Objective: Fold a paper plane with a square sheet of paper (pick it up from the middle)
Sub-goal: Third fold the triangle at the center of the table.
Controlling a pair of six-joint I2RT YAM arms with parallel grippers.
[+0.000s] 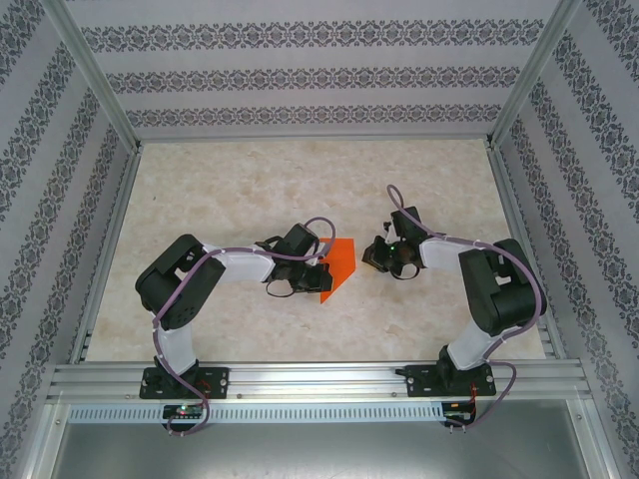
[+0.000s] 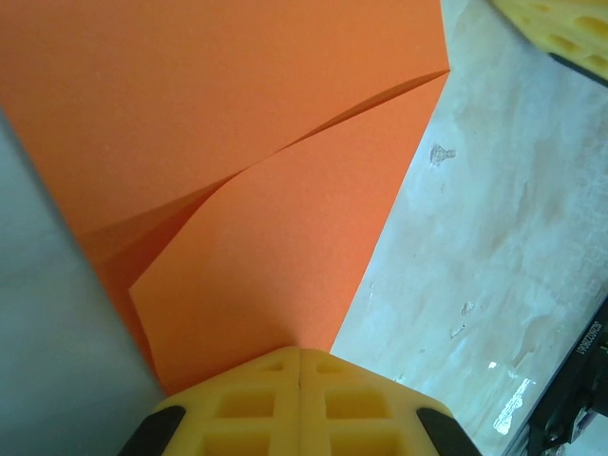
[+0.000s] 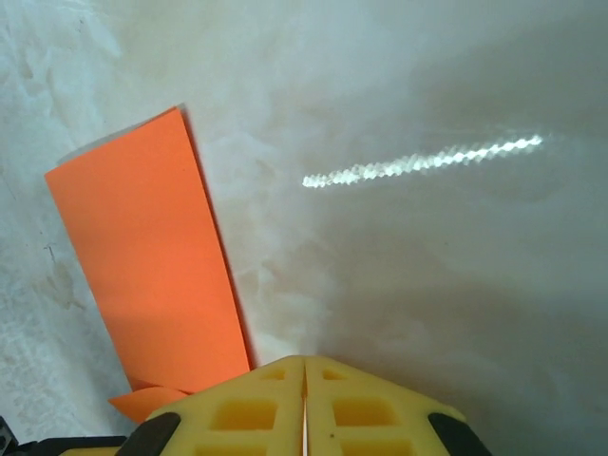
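The orange square sheet of paper [image 1: 339, 265] is folded into a pointed, layered shape and lies on the middle of the table. My left gripper [image 1: 316, 267] is shut on its left edge. In the left wrist view the paper [image 2: 237, 161] stretches away from the closed yellow fingertips [image 2: 285, 366], with a creased flap crossing it. My right gripper [image 1: 372, 256] hangs just right of the paper, shut with nothing in it. In the right wrist view the paper [image 3: 142, 256] lies left of the closed gripper [image 3: 304, 359], apart from it.
The marble-patterned table top [image 1: 250, 190] is ringed by patterned walls and aluminium posts [image 1: 95, 75]. A metal rail [image 1: 319, 377] with both arm bases runs along the near edge. The right gripper's yellow finger [image 2: 560, 28] shows at the top right of the left wrist view.
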